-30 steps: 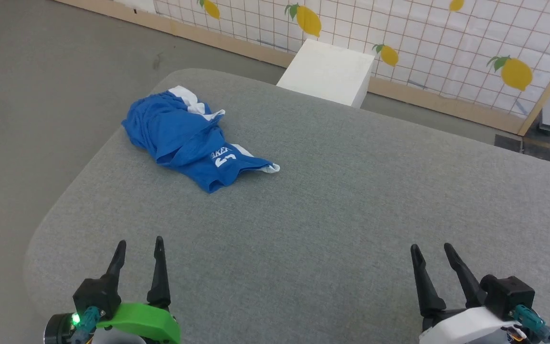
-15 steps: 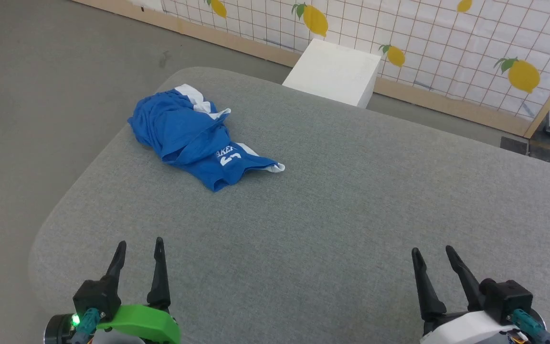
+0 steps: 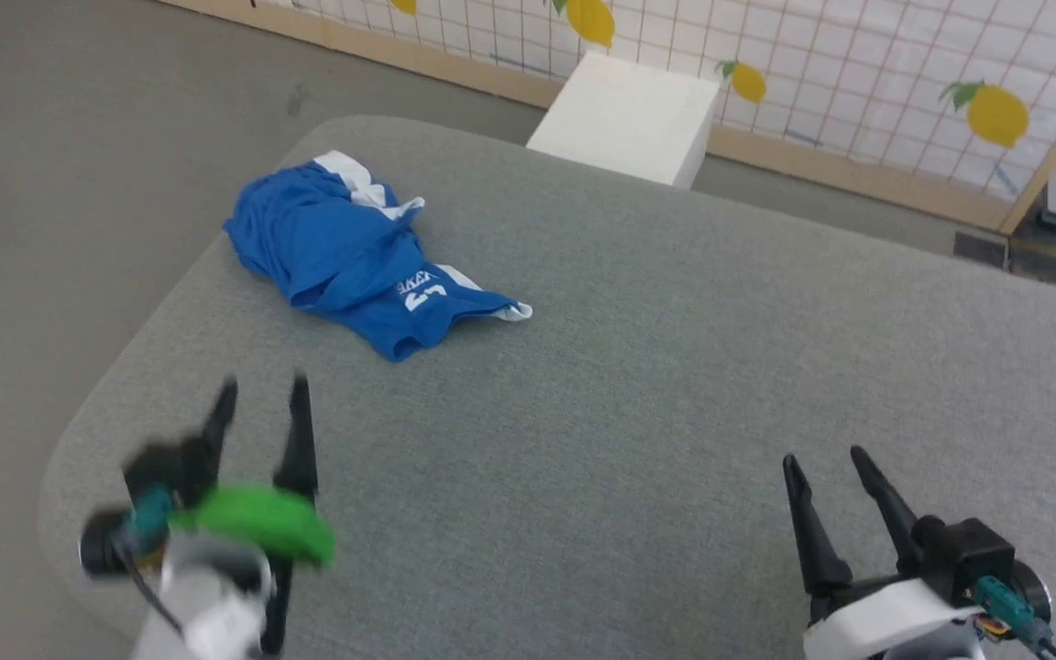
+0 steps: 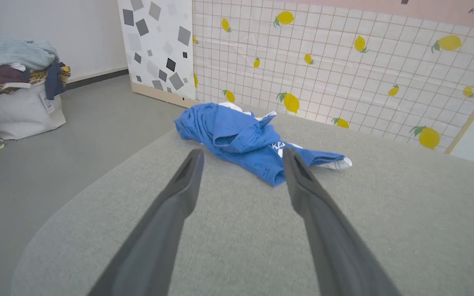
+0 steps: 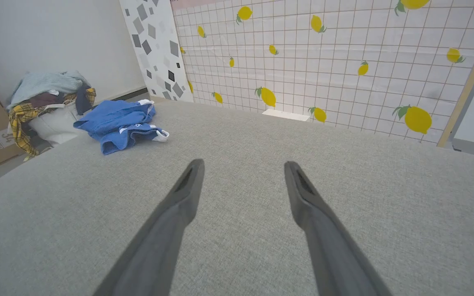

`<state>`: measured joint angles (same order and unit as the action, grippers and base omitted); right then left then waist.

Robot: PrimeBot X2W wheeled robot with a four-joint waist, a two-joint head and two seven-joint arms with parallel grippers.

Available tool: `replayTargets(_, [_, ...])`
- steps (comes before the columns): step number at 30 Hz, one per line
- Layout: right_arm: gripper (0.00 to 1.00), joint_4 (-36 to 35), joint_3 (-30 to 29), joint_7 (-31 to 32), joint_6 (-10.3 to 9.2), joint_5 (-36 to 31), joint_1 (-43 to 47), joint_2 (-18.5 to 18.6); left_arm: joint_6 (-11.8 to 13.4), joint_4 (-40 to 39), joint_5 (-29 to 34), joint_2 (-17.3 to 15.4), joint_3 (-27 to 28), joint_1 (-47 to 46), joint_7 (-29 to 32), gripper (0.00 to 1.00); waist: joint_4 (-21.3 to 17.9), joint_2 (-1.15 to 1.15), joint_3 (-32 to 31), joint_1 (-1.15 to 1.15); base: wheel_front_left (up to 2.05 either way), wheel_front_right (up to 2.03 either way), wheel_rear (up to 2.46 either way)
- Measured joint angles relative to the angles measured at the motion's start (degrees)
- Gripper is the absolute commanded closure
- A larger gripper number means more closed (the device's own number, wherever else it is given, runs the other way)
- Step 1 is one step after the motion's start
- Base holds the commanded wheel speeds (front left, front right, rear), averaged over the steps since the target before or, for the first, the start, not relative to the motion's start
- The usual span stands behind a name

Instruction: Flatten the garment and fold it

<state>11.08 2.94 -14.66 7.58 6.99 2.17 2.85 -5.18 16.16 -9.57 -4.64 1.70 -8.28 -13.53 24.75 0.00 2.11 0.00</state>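
Over the counter, the left pincer, spread apart like the right pincer, has been moved closer to the bunched-up garment, likely for a grab.

Broad grey fabric-covered table with rounded corners sits on a plain grey floor, a white block just past its far edge. Behind, a white grid-patterned panel printed with yellow lemons, a white panel of grey squares beside it, and a clothes-heaped white bag on the floor.

Left jaws blurred, garment print partly hidden
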Motion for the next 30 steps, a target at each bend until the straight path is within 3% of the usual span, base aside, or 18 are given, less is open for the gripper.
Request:
replayTargets(4, [0.00,-0.6,-0.6,0.4,0.00,-1.8,-2.3,0.0,-1.3,7.8,-6.1,-1.7,1.7,-13.7,6.1,0.00,-1.1,0.00,2.6,0.00,0.00,0.00,0.00])
replayTargets(8, [0.00,-2.4,-1.3,1.5,0.00,-3.7,-4.8,0.0,-1.8,17.1,-9.8,-6.3,1.5,-25.4,14.8,0.00,-2.9,0.00,5.9,0.00,0.00,0.00,0.00])
replayTargets(14, [0.00,-4.4,-2.5,2.3,0.00,-4.0,-5.8,0.0,-1.9,28.6,-16.5,-10.9,2.0,-36.0,29.0,0.00,-6.7,0.00,11.3,0.01,0.00,0.00,0.00])
replayTargets(20, [0.00,-5.6,-3.4,2.1,0.00,-3.8,-5.7,0.0,-2.0,35.7,-17.6,-15.3,1.6,-41.3,35.7,0.00,-10.8,0.00,16.7,0.01,0.00,0.00,0.00])
replayTargets(30, [0.00,-7.7,-3.9,2.0,0.00,-3.8,-5.7,0.0,0.4,42.8,-16.1,-17.1,-0.5,-43.3,38.5,0.00,-15.0,0.00,23.4,0.00,0.00,0.00,0.00])
